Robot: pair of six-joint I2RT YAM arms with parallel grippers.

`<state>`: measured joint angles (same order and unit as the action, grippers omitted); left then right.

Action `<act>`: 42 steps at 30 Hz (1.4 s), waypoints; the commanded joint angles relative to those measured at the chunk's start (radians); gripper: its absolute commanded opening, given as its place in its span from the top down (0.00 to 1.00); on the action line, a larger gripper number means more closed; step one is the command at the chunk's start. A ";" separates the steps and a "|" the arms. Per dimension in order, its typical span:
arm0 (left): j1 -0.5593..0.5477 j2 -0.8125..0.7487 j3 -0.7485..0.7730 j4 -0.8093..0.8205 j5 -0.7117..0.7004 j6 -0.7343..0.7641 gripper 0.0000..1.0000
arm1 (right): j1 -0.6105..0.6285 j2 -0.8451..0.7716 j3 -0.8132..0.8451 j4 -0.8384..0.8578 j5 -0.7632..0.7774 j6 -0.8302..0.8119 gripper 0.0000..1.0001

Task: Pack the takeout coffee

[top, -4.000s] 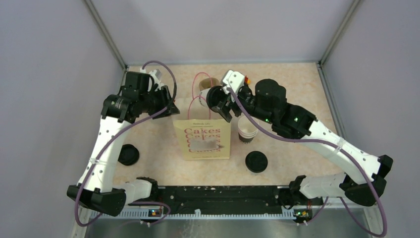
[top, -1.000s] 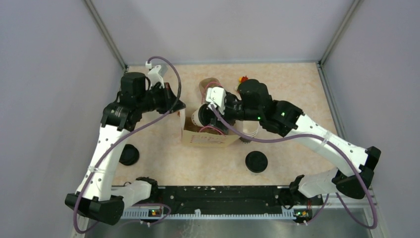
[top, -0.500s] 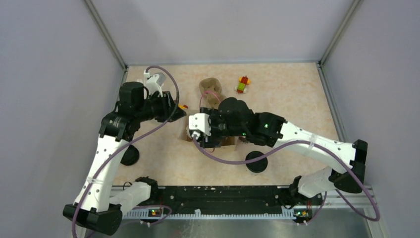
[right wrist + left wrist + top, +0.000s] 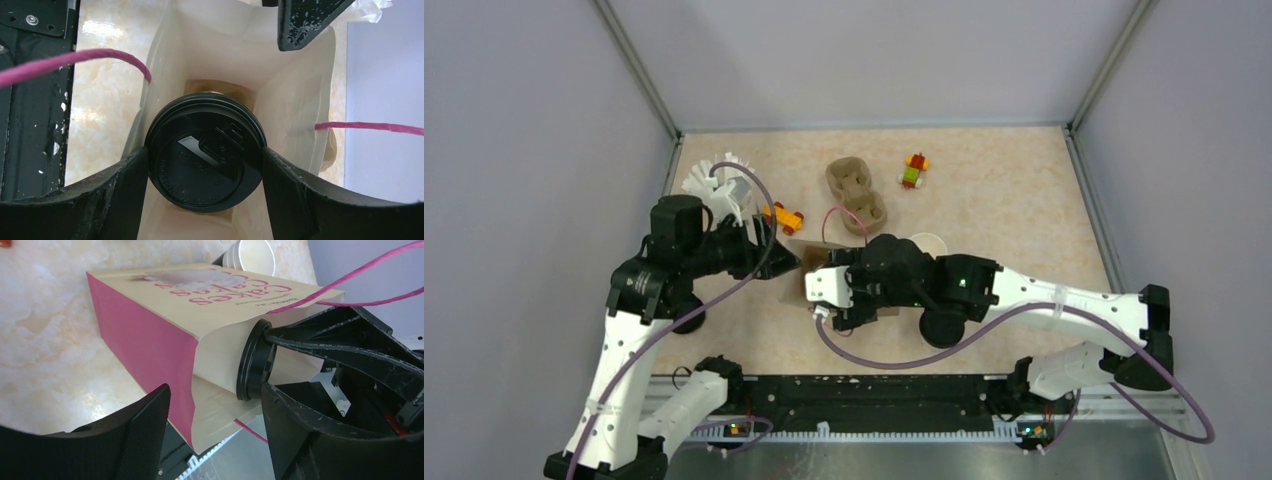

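Lidded coffee cup [image 4: 205, 160] is sitting dead centre of the right wrist view, and your right gripper [image 4: 205, 167] is pinching it, fingers [image 4: 115, 200] touching both sides. It's lying inside the paper bag [image 4: 220, 50], which is standing upright. Your left gripper [image 4: 215, 390] is hanging wide open by the bag's mouth.

Your right gripper [image 4: 202, 172] points into the open mouth of a white paper bag [image 4: 220, 55]. Its jaws press both sides of a lidded coffee cup [image 4: 200, 150], only the flat black lid showing. Pink cord handles [image 4: 75, 62] trail to either side above the mottled beige bench [image 4: 100, 105].
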<state>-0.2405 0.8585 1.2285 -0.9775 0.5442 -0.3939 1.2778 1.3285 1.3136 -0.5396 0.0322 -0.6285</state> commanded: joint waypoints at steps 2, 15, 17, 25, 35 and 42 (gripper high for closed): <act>0.004 -0.037 -0.020 -0.030 0.057 0.003 0.24 | 0.041 -0.042 -0.032 0.023 0.063 -0.009 0.36; 0.004 -0.103 -0.076 -0.119 -0.006 0.000 0.32 | 0.085 -0.059 -0.103 0.032 0.145 0.022 0.36; 0.004 -0.098 -0.081 -0.117 -0.006 0.007 0.35 | 0.085 -0.060 -0.108 0.040 0.154 0.023 0.36; 0.004 -0.117 -0.124 -0.074 0.033 0.007 0.54 | 0.085 -0.055 -0.112 0.024 0.171 0.002 0.36; 0.004 -0.159 -0.160 -0.017 -0.017 -0.010 0.53 | 0.090 -0.056 -0.105 -0.020 0.169 0.015 0.37; 0.004 -0.153 -0.177 0.025 0.005 0.002 0.67 | 0.093 -0.061 -0.115 -0.024 0.166 0.012 0.37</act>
<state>-0.2405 0.7029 1.0664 -1.0286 0.5331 -0.3985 1.3548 1.3087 1.2037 -0.5728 0.1875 -0.6209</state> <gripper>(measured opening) 0.404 0.740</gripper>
